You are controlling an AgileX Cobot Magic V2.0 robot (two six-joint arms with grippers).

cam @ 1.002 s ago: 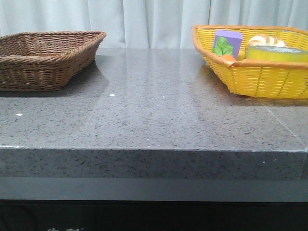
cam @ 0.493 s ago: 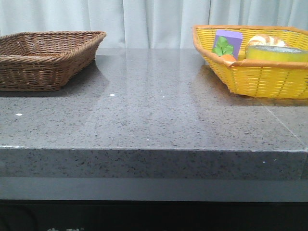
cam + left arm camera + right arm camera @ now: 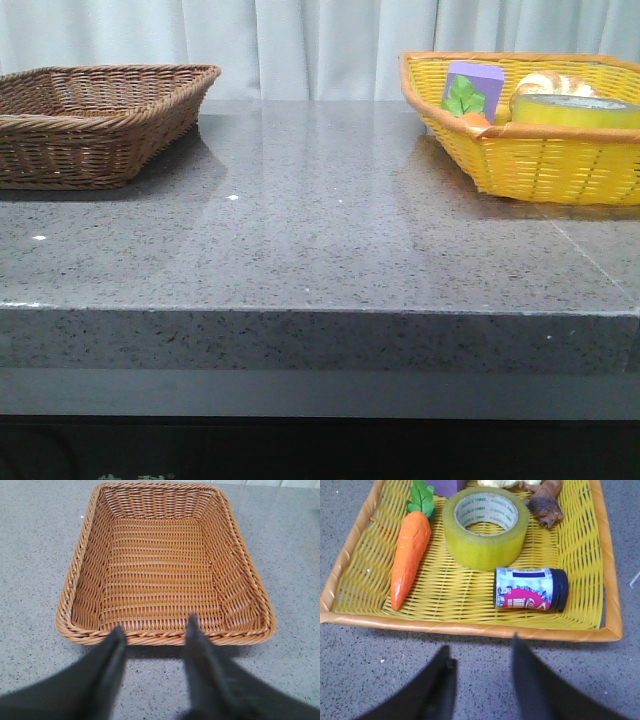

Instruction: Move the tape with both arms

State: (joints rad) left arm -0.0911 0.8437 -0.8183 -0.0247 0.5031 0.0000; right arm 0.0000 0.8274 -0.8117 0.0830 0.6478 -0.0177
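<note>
The tape (image 3: pixel 485 527), a wide translucent yellow roll, lies flat inside the yellow basket (image 3: pixel 470 628). In the front view the tape (image 3: pixel 575 110) shows at the right of the yellow basket (image 3: pixel 540 165). My right gripper (image 3: pixel 480 646) is open and empty, above the grey counter just outside the basket's rim. My left gripper (image 3: pixel 155 627) is open and empty too, its tips at the rim of the brown wicker basket (image 3: pixel 165 637), which holds nothing. Neither arm shows in the front view.
Beside the tape lie a toy carrot (image 3: pixel 410 555), a small printed jar (image 3: pixel 530 588) on its side, a purple block (image 3: pixel 473 88) and a brown lump (image 3: pixel 546 502). The brown basket (image 3: pixel 100 125) sits far left on the counter (image 3: pixel 320 220). A curtain hangs behind.
</note>
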